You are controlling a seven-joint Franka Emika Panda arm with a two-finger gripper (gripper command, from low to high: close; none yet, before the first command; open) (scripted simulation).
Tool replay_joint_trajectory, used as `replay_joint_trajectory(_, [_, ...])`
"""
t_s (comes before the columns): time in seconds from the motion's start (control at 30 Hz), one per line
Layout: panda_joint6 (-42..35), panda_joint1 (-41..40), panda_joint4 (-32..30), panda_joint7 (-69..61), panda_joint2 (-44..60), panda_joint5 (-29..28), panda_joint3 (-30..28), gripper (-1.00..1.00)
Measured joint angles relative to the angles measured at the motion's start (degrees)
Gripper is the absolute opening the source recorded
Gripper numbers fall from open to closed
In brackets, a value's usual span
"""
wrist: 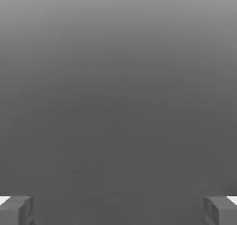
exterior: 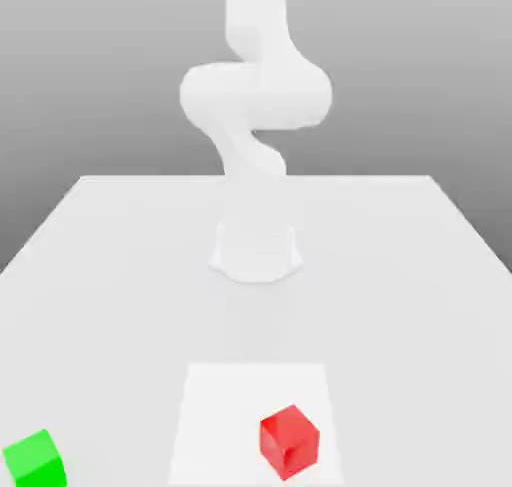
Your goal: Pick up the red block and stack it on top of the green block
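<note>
White table (exterior: 120, 255): red block (exterior: 289, 441), green block (exterior: 35, 460).

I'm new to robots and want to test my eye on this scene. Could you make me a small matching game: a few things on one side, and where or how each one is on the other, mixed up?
Things:
1. red block
2. green block
3. hand
4. arm's base

Place or state:
A. at the near corner of the table, on the exterior view's left
B. standing at the middle of the table
C. open, with nothing between its fingers
D. lying on the paler square patch of the table

Pairs: 1-D, 2-A, 3-C, 4-B
</note>
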Motion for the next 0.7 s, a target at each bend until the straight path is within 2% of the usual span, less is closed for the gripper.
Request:
replay_joint_trajectory(0.33, [8.5, 6.0, -4.7, -13.2, 21.2, 3.2, -3.9, 0.0])
replay_joint_trajectory(0.7, [17.8, 8.6, -9.9, -25.3, 43.9, 3.8, -4.0, 0.0])
